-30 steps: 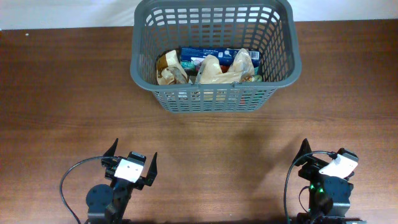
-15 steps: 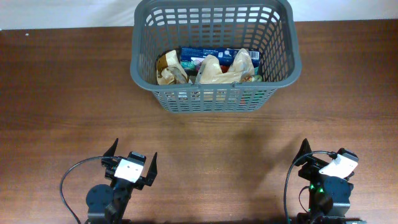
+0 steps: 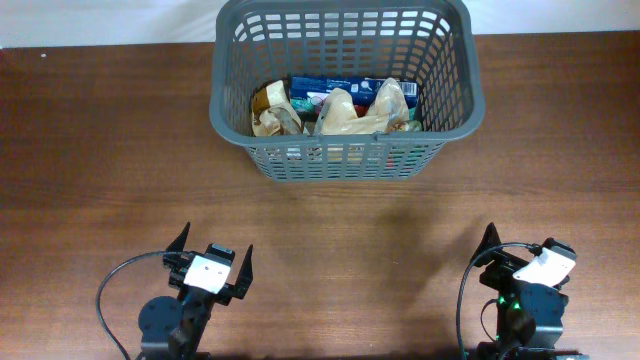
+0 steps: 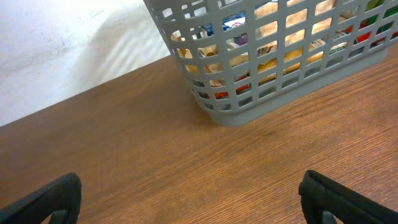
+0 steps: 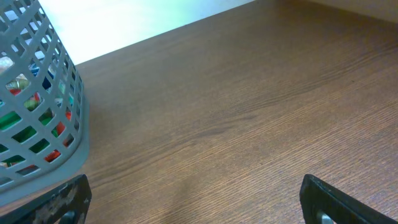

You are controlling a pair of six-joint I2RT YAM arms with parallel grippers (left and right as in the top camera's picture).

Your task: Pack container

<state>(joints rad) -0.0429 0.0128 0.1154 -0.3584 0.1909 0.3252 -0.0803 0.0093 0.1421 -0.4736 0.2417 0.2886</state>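
Note:
The container, a large dark grey slotted basket (image 3: 346,160), stands at the far middle of the table. It holds several packaged goods: a blue packet (image 3: 340,88) and tan bags (image 3: 350,112). It also shows in the left wrist view (image 4: 273,93) and at the left edge of the right wrist view (image 5: 37,124). My left gripper (image 3: 212,262) rests near the front left edge, open and empty; its fingertips frame bare wood in the left wrist view (image 4: 193,199). My right gripper (image 3: 520,262) rests near the front right edge, open and empty, also seen in the right wrist view (image 5: 199,199).
The brown wooden table (image 3: 120,150) spreads between the basket and both grippers. A white wall (image 3: 100,20) runs behind the table's far edge. Black cables (image 3: 110,300) loop beside each arm base.

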